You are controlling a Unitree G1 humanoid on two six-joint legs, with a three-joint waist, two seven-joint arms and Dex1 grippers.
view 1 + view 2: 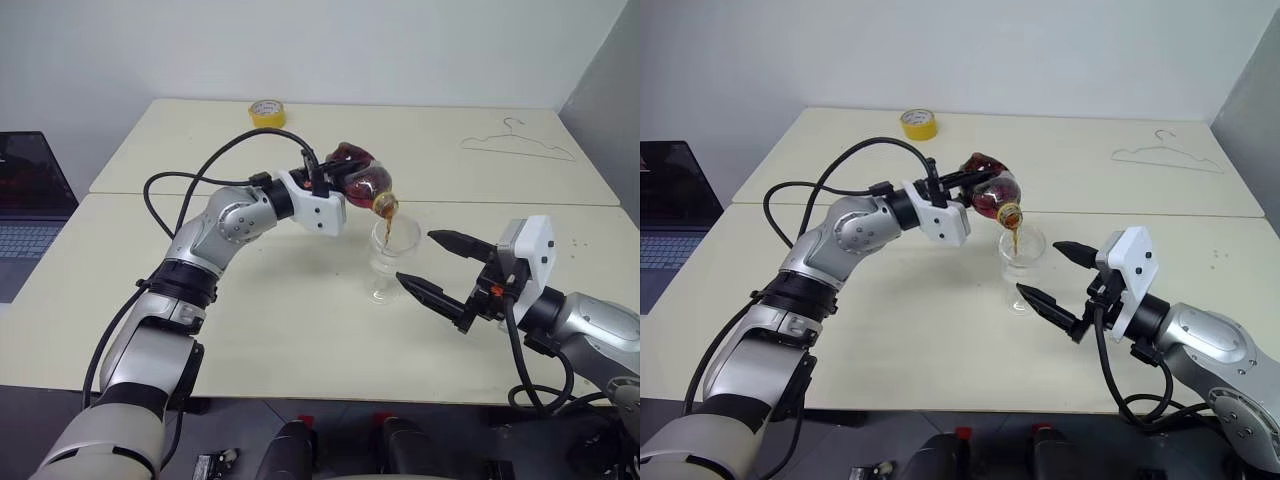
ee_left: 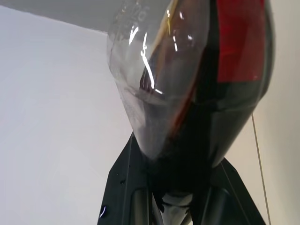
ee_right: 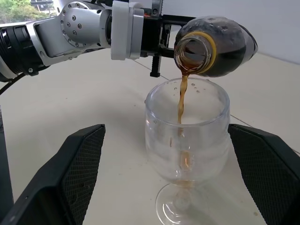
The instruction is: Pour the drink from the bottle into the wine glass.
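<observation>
Pale cream table against a white wall, seam across the middle of the frame; laptop at the left edge, yellow tape roll top centre, wire hanger upper right.

Left gripper, centre frame: fingers clamped on the bottle's fat body, wrist rolled so the bottle lies tipped w/ its open mouth angled down over the glass. No cap on the mouth; yellow ring round the neck. Forearm runs back down-left, elbow bent, black cable looping above it. Left wrist view: bottle wedged betw. the two black fingers, dark liquid pooled in it.

Thin brown stream of drink falls from the mouth into the bowl; small amt at the bottom of the glass. Glass stands upright on the table, just right of centre, directly below the bottle mouth.

Right gripper, centre-right: fingers spread wide, one either side of the glass, not touching it, holding nothing. It points level toward frame left; forearm comes in from the lower right corner.
</observation>
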